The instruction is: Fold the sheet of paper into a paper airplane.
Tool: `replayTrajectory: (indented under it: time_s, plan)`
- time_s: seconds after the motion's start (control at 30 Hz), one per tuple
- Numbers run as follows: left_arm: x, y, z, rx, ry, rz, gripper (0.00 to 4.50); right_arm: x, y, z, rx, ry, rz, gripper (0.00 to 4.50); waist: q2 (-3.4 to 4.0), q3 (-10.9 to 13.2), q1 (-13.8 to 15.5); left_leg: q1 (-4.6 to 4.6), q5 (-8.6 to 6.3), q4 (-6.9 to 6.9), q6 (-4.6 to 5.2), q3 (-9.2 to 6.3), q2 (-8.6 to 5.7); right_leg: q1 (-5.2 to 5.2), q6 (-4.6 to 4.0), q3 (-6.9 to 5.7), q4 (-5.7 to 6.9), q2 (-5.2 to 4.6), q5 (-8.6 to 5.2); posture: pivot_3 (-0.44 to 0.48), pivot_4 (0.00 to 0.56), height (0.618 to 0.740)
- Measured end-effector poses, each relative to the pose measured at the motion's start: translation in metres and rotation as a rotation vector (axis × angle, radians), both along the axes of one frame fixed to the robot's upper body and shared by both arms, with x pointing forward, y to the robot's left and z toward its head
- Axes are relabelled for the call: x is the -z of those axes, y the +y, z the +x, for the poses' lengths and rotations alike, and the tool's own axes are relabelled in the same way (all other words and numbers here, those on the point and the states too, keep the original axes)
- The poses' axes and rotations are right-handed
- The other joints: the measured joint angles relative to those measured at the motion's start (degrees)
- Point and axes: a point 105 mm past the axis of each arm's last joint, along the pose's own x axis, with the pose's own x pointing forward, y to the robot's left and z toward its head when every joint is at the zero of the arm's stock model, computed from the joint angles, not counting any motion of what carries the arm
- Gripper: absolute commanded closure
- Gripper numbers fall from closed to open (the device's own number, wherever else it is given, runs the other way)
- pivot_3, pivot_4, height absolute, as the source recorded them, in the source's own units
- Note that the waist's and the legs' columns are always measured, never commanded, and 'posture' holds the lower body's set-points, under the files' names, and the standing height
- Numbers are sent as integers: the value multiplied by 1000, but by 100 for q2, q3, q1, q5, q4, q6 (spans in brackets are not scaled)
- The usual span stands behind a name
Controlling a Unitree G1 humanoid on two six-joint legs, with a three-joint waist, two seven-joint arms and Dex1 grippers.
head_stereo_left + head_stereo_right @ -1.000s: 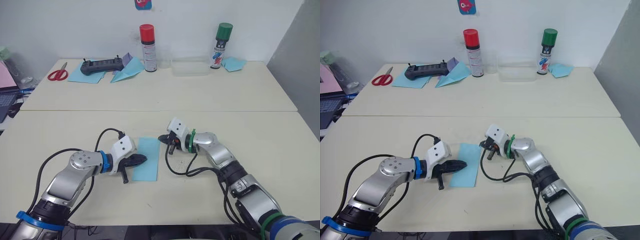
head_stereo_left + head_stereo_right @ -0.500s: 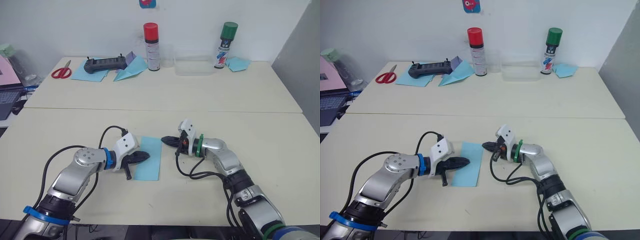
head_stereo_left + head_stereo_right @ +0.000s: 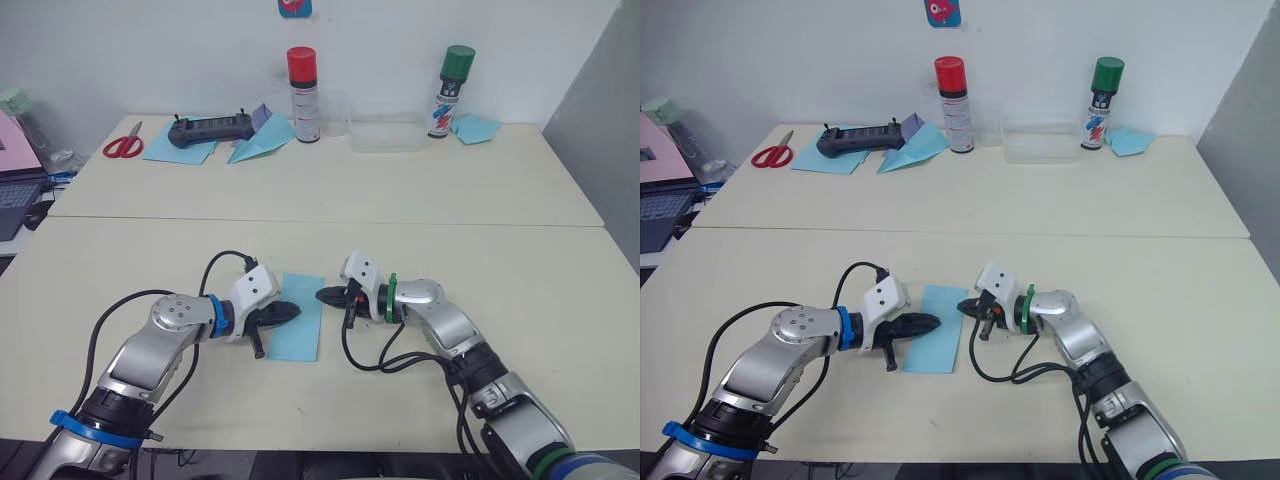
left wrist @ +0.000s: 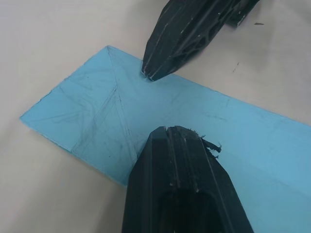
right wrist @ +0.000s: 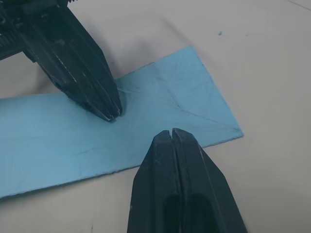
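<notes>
Near edge of the table: the sheet of paper (image 3: 297, 315) lies flat as a long blue strip, folded in half, with faint creases at its far end.
Left gripper (image 3: 292, 312): fingers pressed together, tip resting on the paper near the middle of its width, pinning it down.
Right gripper (image 3: 322, 296): fingers also together, holding nothing; the tip sits at the paper's right long edge, near the far right corner, and the left wrist view shows it touching the sheet just inside that edge.
What has changed: half a second ago the right gripper stood a little apart from the paper, to its right; it has since slid left and now meets the edge. The left gripper and the paper lie as they did.
What that means: both tips are now on the sheet, so the right one looks ready to work the far corner while the left holds. No corner is lifted yet and no slanted fold is made.
Progress: early; only the centre fold is in place, and there is no nose or wing.
Risk: thin paper may skid or buckle under a closed tip pushing sideways.
Far table: a blue paper plane (image 3: 256, 141), scissors (image 3: 122, 145), and a red-capped spray can (image 3: 302, 82) stand well apart from the work.
</notes>
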Motion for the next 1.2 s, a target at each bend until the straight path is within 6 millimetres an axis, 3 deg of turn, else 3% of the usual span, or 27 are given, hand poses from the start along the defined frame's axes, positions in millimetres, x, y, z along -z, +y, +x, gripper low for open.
replayTrajectory:
  time_s: [0.53, 0.77, 1.03, 1.2]
  plan:
    - [1, 3, -7, -4, 20, 7, 4500, 5, 7, -40, -216, 128, -64, 4477, -2, -3, -37, 1, -2, -9, -1, 0, 2, -2, -6, -2, -1, 0, -10, 0, 150, 740]
    - [2, 6, -18, -8, 39, 28, 4500, 11, 5, -70, -360, 209, -102, 4477, -4, -14, -53, 2, -13, -17, -11, -1, 5, -2, -9, -5, -1, 1, -36, 0, 150, 740]
    - [1, 12, -26, -20, 62, 38, 4500, 13, 5, -80, -411, 250, -121, 4477, -22, -29, -62, 6, -26, -20, -17, -2, 9, -1, -17, -9, -1, 2, -47, 0, 150, 740]
    - [0, 12, -27, -21, 64, 37, 4500, 5, -12, -88, -457, 328, -123, 4477, -23, -28, -45, 1, -27, -18, -18, -4, 5, 0, -18, -11, -3, -1, -49, 0, 150, 740]
